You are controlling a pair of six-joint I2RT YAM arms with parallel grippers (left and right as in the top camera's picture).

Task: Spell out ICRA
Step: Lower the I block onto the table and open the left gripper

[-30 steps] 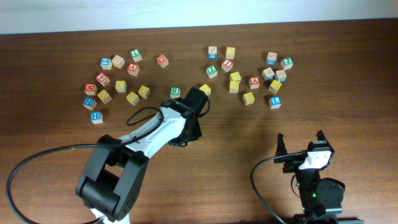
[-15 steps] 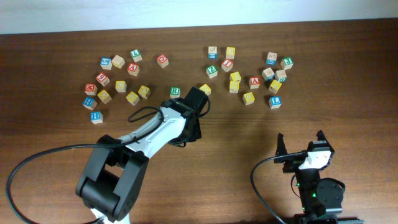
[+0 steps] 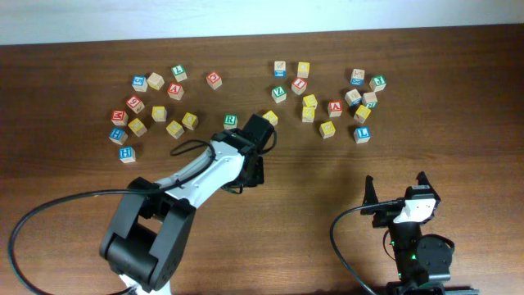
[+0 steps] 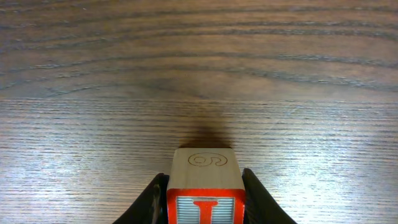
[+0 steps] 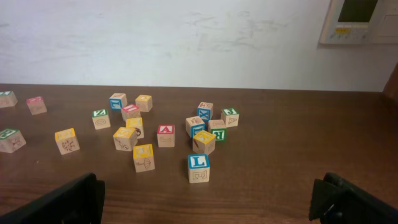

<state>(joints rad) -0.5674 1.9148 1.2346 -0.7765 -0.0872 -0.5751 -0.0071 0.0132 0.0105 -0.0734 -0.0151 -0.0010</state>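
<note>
Gripping red I cube (image 4: 204, 169) in left gripper (image 4: 205, 202) over open tabletop (image 4: 199, 62), presumably to start ICRA row, with right gripper (image 3: 395, 184) idle, spread wide.

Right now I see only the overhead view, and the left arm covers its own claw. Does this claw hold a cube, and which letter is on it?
Observer: Yes. In the left wrist view the left claw is closed on the red I cube, with one finger on each side of it.
Operator: What is on the top face of it?
Observer: The red letter I, with a thin engraved round mark on a plain wood side. I cannot read the mark with certainty.
Operator: And what stands in front of the right claw?
Observer: In the right wrist view the blue L cube is the nearest one to the open right claw, with its L face turned up.
</note>
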